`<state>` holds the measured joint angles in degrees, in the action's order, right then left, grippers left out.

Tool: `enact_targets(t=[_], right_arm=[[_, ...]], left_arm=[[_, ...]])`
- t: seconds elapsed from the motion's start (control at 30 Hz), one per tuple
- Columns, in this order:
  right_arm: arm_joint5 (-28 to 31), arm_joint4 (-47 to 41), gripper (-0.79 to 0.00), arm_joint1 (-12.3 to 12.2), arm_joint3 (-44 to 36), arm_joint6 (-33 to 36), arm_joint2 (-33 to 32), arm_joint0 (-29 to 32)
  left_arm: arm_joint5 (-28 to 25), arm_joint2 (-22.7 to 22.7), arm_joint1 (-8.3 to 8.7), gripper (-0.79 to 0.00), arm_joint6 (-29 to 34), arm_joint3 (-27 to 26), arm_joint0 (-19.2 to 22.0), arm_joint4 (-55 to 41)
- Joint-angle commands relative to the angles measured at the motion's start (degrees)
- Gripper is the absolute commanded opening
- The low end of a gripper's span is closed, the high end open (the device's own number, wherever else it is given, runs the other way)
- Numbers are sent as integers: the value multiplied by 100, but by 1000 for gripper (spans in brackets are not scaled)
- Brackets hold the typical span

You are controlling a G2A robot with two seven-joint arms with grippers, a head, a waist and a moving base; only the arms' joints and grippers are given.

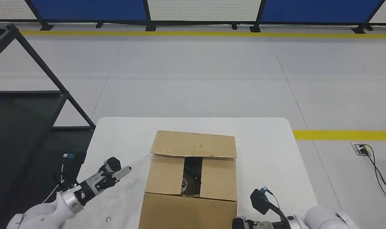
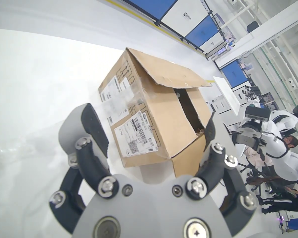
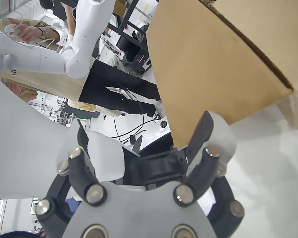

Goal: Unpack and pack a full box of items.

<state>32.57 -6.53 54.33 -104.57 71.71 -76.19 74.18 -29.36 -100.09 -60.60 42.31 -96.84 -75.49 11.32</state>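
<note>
Facing a white counter (image 1: 120, 138) before blue wall panels (image 1: 84, 3).
We flank the cardboard box (image 1: 181, 181), left end effector (image 2: 150, 116) and right end effector (image 3: 142, 122) both released.

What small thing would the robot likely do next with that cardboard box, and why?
Probably move the right tool to the box and fold back a top flap: it and the left tool are open and empty, and two flaps cover most of the opening.
</note>
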Motion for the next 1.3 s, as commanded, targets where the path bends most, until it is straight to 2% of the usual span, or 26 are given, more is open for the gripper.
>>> enact_targets(t=[0.0,0.1,0.43,0.7,1.07,1.27], right_arm=[[22,67,0,-15,71,-22,89,-43],[22,132,0,-15,189,-98,192,-114],[-586,479,0,62,239,-754,688,-399],[-890,833,0,85,351,-789,956,-593],[-1091,1275,0,62,279,-915,1039,-567],[-931,1301,0,18,123,-954,904,-464]], left_arm=[[0,0,0,0,0,0,0,0],[0,0,0,0,0,0,0,0],[0,0,0,0,0,0,0,0],[0,0,0,0,0,0,0,0],[0,0,0,0,0,0,0,0],[0,0,0,0,0,0,0,0]])
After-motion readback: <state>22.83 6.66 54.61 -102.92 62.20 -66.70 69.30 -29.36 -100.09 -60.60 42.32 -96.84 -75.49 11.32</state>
